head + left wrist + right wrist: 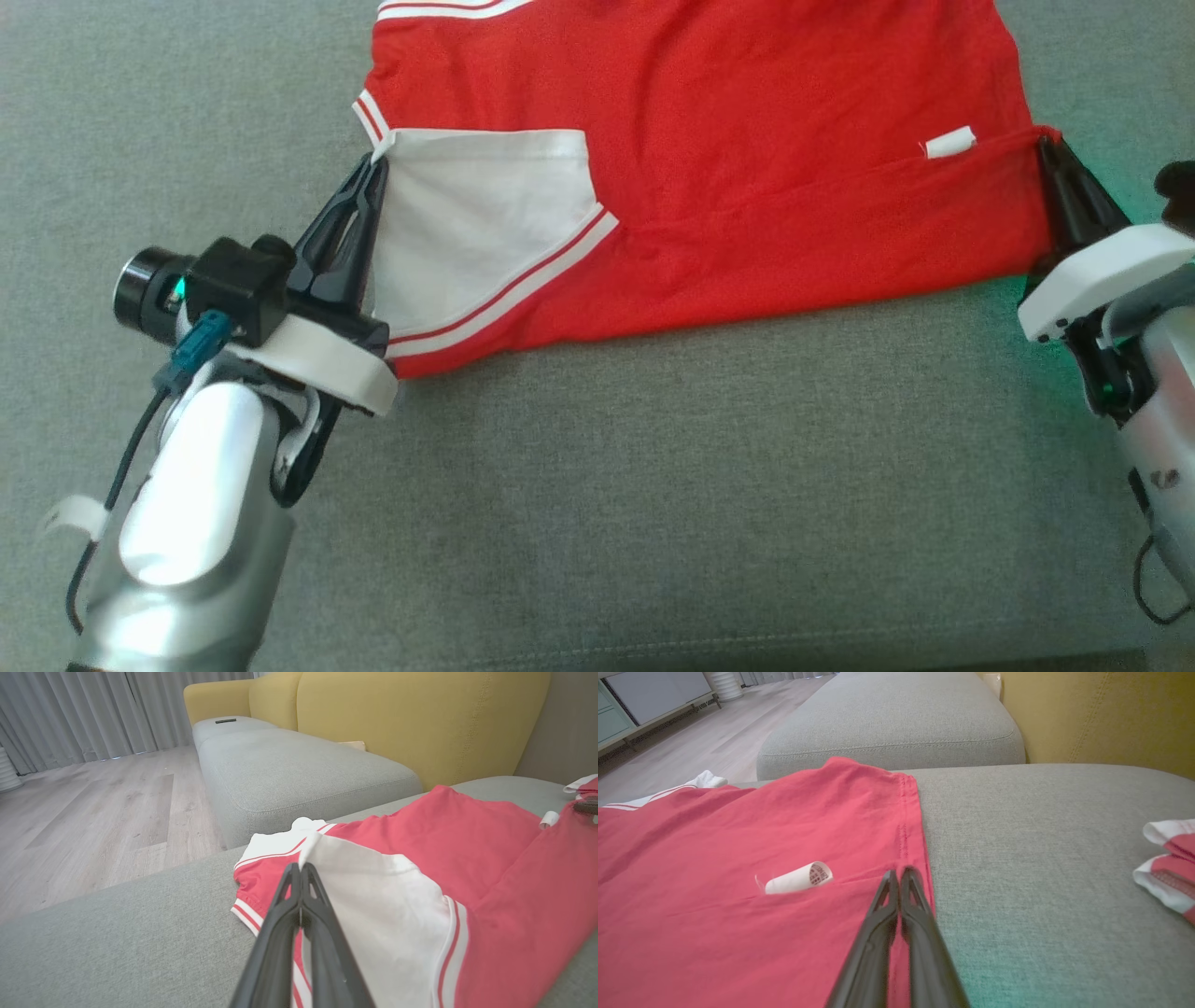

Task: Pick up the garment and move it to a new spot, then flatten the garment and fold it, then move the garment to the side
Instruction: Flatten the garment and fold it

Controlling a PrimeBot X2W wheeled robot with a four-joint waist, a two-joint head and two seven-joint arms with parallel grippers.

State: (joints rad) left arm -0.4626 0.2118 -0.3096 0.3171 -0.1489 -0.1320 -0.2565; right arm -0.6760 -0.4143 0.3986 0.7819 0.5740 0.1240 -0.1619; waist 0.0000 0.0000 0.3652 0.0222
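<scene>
A red garment (709,140) with white panels and red-and-white striped trim lies spread on the grey sofa seat (653,485). My left gripper (378,159) is shut on the garment's white panel corner at the left, and the fold it holds (327,854) rises over the fingers. My right gripper (1047,142) is shut on the garment's red edge at the right, by the hem seam (903,835). The near flap stretches between both grippers. A curled white care label (798,879) sticks out of the red cloth just left of the right fingers.
Yellow backrest cushions (420,714) rise behind the grey seats. A second grey seat cushion (289,765) lies beyond, with wooden floor (93,812) and curtains to its left. Another red-and-white cloth piece (1169,863) lies on the seat right of the right gripper.
</scene>
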